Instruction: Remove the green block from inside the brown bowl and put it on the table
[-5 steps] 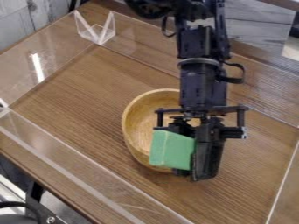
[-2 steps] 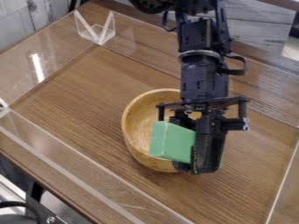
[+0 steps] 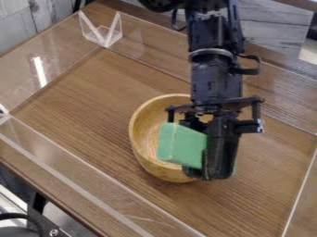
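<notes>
The green block (image 3: 181,147) hangs tilted just over the near part of the brown bowl (image 3: 151,121), a light tan wooden bowl sitting mid-table. My gripper (image 3: 206,159) is shut on the green block, pinching its right side. The black arm reaches down from the top of the view and hides the bowl's right rim. The wood-grain table (image 3: 87,93) lies all around the bowl.
Clear plastic walls (image 3: 74,171) run along the table's edges, close to the bowl on the near side. A small clear plastic stand (image 3: 100,30) sits at the far left corner.
The gripper and the green block have risen slightly and edged a little to the left above the bowl. The bowl has not moved.
</notes>
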`<action>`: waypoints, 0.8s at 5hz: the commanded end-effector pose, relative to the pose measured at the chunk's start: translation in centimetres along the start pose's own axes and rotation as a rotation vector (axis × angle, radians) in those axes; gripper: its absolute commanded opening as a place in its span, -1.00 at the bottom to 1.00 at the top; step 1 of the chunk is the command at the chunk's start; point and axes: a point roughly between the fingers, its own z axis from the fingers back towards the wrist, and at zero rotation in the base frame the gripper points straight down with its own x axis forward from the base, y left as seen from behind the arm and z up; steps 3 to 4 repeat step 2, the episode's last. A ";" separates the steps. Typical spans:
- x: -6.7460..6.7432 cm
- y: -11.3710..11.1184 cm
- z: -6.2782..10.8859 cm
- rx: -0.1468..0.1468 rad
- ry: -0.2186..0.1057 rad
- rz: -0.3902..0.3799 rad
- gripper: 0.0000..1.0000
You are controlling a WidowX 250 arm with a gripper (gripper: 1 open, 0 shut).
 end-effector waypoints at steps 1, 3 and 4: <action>-0.4 -0.6 1.1 -0.003 -0.037 -0.044 -1.00; -0.6 -0.7 1.3 -0.012 -0.029 -0.052 -1.00; -0.6 -0.7 1.3 -0.012 -0.029 -0.052 -1.00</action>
